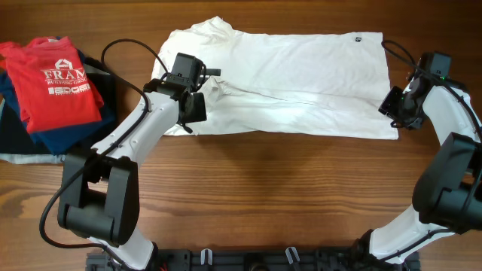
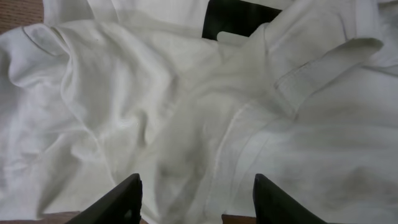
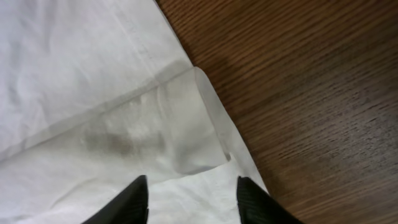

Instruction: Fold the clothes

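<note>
- Two arms flanked the shirt [image 1: 301, 68] in the overhead view. It lay spread sideways across the far half of the table [image 1: 263, 203], its print out of sight and a long crease running along its middle. The left gripper [image 1: 194, 105] hung over the bunched left end, and the right gripper [image 1: 395, 105] stood at the near right corner. A red shirt [image 1: 60, 83] topped a dark pile [image 1: 71, 138] at the far left, well apart from the work.
- From the left wrist, the fingers stood apart with nothing between them, and the rumpled shirt [image 2: 124, 93] spread directly beneath and ahead. A sleeve hem [image 2: 323, 62] curled up to the right. A black patch [image 2: 236, 18] showed at the top edge, too cropped to identify.
- From the right wrist, the jaws were parted and empty above the shirt's corner [image 3: 186, 130], where the hem had doubled over on itself. Bare wood lay just beyond it.
- As a judgement, a lengthwise fold looked laid but untidy, with neither end in a grip. The next move likely called for the left gripper to close on the loose sleeve cloth and smooth it. The right gripper would need to pinch the doubled corner flat before any crosswise fold.
</note>
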### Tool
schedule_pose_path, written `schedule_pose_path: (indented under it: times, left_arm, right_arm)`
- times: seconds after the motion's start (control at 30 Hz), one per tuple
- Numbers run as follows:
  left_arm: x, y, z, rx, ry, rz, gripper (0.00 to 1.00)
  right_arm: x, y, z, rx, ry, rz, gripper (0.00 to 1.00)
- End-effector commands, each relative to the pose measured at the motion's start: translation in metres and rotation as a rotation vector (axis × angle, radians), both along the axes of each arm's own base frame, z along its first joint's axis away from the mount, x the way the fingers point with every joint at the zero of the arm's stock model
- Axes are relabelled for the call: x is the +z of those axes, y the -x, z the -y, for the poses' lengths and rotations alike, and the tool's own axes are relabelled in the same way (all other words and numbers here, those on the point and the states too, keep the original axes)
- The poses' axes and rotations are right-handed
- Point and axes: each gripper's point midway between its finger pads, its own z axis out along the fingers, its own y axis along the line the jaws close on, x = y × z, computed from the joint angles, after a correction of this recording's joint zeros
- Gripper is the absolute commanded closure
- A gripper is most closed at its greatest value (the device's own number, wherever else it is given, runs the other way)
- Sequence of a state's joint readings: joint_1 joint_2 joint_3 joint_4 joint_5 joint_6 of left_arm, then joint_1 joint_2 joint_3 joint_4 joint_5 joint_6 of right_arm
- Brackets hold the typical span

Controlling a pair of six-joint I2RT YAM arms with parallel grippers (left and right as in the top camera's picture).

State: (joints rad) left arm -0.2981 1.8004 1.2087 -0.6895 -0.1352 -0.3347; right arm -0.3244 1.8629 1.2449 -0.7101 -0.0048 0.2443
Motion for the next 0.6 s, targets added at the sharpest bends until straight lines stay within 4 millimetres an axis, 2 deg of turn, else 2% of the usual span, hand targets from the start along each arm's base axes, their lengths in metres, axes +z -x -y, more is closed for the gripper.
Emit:
schedule_pose_path:
  times: [0.0, 0.13, 0.33, 0.4, 0.47, 0.5, 0.57]
  left_arm:
    - [0.002, 0.002, -0.004, 0.024, -0.004, 0.006, 0.43]
    - [0.002, 0.002, -0.004, 0.024, -0.005, 0.006, 0.43]
    - [0.002, 0.002, -0.004, 0.025, -0.004, 0.007, 0.43]
    - [0.002, 0.002, -0.004, 0.024, -0.004, 0.007, 0.43]
    - [0.002, 0.002, -0.004, 0.024, -0.004, 0.007, 0.43]
    - [0.002, 0.002, -0.004, 0.024, -0.004, 0.007, 0.43]
    - [0.002, 0.002, -0.004, 0.024, -0.004, 0.007, 0.43]
  right_arm:
    - [-0.017, 0.007, -0.008, 0.017, -0.031, -0.028, 0.60]
    - [-0.029, 0.007, -0.007, 0.015, -0.028, -0.025, 0.60]
    - [-0.034, 0.000, -0.005, 0.014, -0.020, -0.004, 0.61]
    - [-0.034, -0.001, -0.004, 0.013, -0.019, 0.000, 0.72]
    - [-0.034, -0.003, -0.003, 0.013, -0.016, 0.009, 0.91]
    - [-0.033, -0.004, -0.003, 0.013, -0.015, 0.013, 0.96]
    - [-0.033, -0.006, -0.003, 0.007, -0.014, 0.022, 0.96]
